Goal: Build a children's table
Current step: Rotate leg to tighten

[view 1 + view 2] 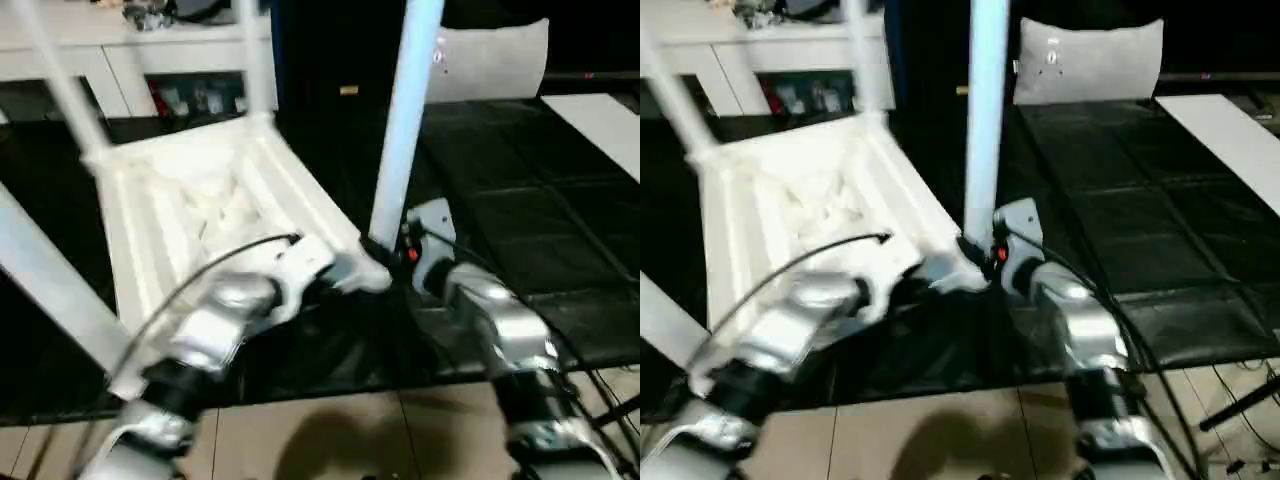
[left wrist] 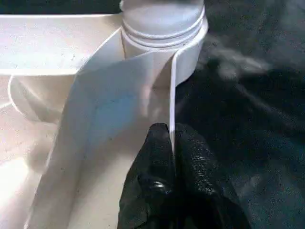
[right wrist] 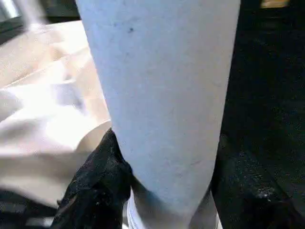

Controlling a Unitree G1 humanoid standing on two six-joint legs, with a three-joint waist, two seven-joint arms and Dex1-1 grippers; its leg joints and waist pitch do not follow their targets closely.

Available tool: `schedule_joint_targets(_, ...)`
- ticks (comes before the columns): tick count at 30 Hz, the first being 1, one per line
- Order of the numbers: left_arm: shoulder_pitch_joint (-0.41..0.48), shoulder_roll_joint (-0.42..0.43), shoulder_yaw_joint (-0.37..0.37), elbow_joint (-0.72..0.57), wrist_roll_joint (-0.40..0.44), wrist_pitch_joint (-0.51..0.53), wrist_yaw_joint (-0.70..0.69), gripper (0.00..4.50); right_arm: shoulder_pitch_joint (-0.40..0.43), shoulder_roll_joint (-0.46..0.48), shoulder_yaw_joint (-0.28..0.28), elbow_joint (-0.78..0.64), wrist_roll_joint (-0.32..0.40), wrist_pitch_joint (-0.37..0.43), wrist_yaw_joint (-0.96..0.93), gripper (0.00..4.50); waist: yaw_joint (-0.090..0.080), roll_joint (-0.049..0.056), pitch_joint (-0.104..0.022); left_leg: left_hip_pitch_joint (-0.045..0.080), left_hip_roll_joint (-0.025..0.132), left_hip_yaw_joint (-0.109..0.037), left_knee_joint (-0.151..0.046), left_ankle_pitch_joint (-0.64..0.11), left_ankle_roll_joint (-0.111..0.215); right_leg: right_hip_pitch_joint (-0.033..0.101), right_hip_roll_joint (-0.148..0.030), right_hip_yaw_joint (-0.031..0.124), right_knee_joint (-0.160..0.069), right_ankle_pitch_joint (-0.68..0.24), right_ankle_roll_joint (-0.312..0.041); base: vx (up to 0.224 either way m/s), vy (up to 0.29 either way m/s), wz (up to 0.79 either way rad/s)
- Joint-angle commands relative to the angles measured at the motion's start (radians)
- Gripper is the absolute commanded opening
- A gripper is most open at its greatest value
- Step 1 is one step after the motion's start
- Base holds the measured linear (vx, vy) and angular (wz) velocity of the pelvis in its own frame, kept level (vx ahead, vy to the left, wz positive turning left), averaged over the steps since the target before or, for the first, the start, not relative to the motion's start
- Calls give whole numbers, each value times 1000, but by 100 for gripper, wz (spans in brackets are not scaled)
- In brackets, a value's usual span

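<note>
Left jaws [image 2: 172, 143] pinched on tabletop rib [image 2: 172, 95], right jaws [image 3: 167, 191] clasping leg [image 3: 162, 95].

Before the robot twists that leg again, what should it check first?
1. Left gripper shut on the tabletop's thin rib: ok.
2. Right gripper jaws on both sides of the near leg: ok.
3. Leg standing upright in the corner socket: ok.
4. Leg fully seated in the socket: cannot tell.
5. Tabletop lying underside up, ribs showing: ok.
6. Other three legs in their corners: ok; how tight they are: cannot tell.
</note>
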Motion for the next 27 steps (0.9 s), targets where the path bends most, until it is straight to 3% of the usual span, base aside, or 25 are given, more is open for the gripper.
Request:
schedule_joint_targets(1, -26, -46, -15, -23, -34, -35, 16, 0, -4, 44, 39, 30, 21, 8, 4, 256, 11, -10, -69, -14, 70, -36, -62, 69, 109, 78, -113, 92, -70, -203, -8, 0, 0, 0)
schedule_joint_targets(6, -27, -29, -43, -25, -13, -47, 2, 0, 18, 20, 37, -6, 54, 7, 88, 312, 17, -8, -68, -10, 75, -35, -62, 60, 125, 77, -114, 95, -68, -197, -15, 0, 0, 0)
schedule_joint_targets(9, -22, -11, -46, -28, -5, -61, -14, 0, 40, -10, 33, -29, 61, -2, 134, 318, 20, -9, -68, -11, 76, -36, -62, 65, 129, 78, -115, 96, -65, -183, -18, 0, 0, 0)
schedule_joint_targets(11, -17, 26, -56, -11, 3, -147, -51, 0, 64, -73, 24, -48, 88, -14, 227, 354, 30, -7, -69, -9, 75, -34, -61, 57, 134, 78, -114, 96, -67, -190, -10, 0, 0, 0)
schedule_joint_targets(15, -15, 57, -64, 2, 5, -189, -88, 0, 79, -132, 32, -65, 103, -24, 320, 367, 42, -9, -67, -9, 71, -31, -61, 40, 129, 77, -112, 93, -74, -225, 10, 0, 0, 0)
schedule_joint_targets(16, -14, 69, -68, 6, 3, -205, -106, 0, 85, -155, 36, -71, 109, -29, 357, 393, 42, -12, -66, -10, 68, -30, -62, 35, 128, 78, -111, 93, -77, -236, 16, 0, 0, 0)
schedule_joint_targets(18, -13, 84, -73, 8, -3, -216, -133, 0, 92, -185, 43, -76, 113, -40, 406, 404, 47, -10, -67, -10, 69, -32, -62, 33, 128, 77, -109, 90, -77, -251, 30, 0, 0, 0)
schedule_joint_targets(19, -9, 116, -85, 6, -9, -238, -189, 0, 101, -230, 50, -83, 127, -54, 488, 404, 47, -18, -67, -10, 71, -31, -62, 33, 127, 77, -108, 90, -76, -251, 34, 0, 0, 0)
schedule_joint_targets(21, -6, 142, -95, 4, -13, -258, -234, 0, 107, -266, 57, -86, 133, -73, 551, 409, 56, -13, -69, -10, 70, -32, -60, 37, 137, 76, -110, 91, -73, -243, 36, 0, 0, 0)
schedule_joint_targets(23, -2, 222, -137, 3, -19, -341, -366, 0, 118, -361, 99, -87, 128, -141, 731, 409, 66, -18, -70, -11, 72, -33, -59, 42, 148, 75, -110, 91, -67, -228, 35, 0, 0, 0)
schedule_joint_targets(27, -2, 266, -163, 6, -24, -396, -449, 0, 112, -397, 119, -84, 145, -144, 831, 392, 74, -17, -67, -7, 78, -31, -61, 38, 144, 72, -111, 92, -68, -235, 18, 0, 0, 0)
